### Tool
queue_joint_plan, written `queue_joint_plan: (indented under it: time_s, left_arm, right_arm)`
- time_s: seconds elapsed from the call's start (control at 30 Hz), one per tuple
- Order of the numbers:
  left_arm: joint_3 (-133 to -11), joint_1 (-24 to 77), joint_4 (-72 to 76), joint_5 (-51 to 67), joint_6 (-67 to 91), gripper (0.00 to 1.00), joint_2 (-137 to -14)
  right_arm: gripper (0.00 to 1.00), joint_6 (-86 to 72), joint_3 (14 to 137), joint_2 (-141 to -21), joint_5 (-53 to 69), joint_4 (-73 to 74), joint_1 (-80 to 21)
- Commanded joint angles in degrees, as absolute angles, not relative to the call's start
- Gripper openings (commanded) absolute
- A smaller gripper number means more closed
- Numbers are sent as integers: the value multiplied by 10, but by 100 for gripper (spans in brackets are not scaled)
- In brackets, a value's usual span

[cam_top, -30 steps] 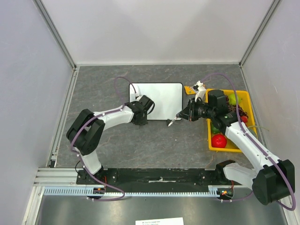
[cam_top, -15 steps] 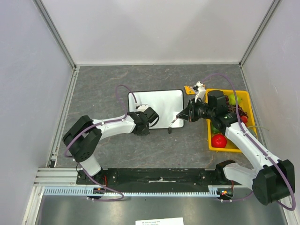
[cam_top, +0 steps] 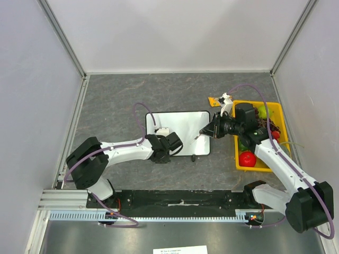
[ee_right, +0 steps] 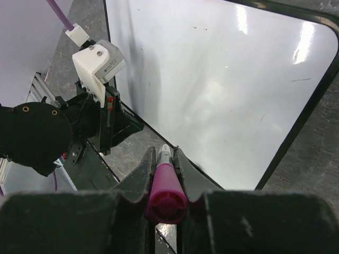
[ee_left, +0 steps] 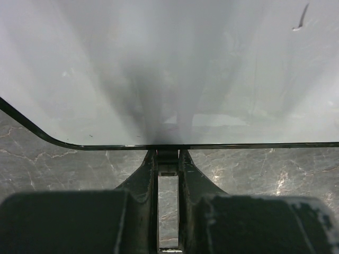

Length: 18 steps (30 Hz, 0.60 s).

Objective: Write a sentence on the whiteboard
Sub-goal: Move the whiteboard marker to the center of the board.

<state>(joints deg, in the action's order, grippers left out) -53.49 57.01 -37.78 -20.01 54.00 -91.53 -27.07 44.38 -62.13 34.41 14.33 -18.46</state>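
Left gripper (ee_left: 168, 156) is closed on the near edge of the whiteboard (ee_left: 159, 69), jaws pinching the thin black frame left of middle. The board lies flat on the grey surface (cam_top: 116, 100), mid-workspace. Face is blank: no sentence on it yet, only faint specks.

Right gripper (ee_right: 164, 154) is closed around a pink marker (ee_right: 166, 190), tip pointing down over the board's right side. Can't tell whether it touches. A yellow bin (cam_top: 280, 112) with fruit sits off to the right, clear of the board.

My read: board being pulled nearer by the left gripper, pen staged, writing not started. The next move needs the board brought the rest of the way nearer and the left grip released, with the pen held where it is.
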Motion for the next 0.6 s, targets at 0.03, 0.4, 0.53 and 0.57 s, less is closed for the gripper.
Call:
queue_joint_plan:
  time_s: [0.03,0.4,0.53,0.57]
  left_arm:
    - [-533,593,-397,-194,579,2,-903]
    - [-534,635,-377,-165,597,2,-913]
    - [-545,651,-378,-158,601,2,-929]
    - [-546,653,-378,-156,603,2,-932]
  right_arm:
    - [0,-275,439,-606,341,135,-183]
    - [0,-273,437,-607,342,134,-183]
    - [0,-271,440,-613,344,134,-183]
    - [0,-272,441,-612,344,134,-183]
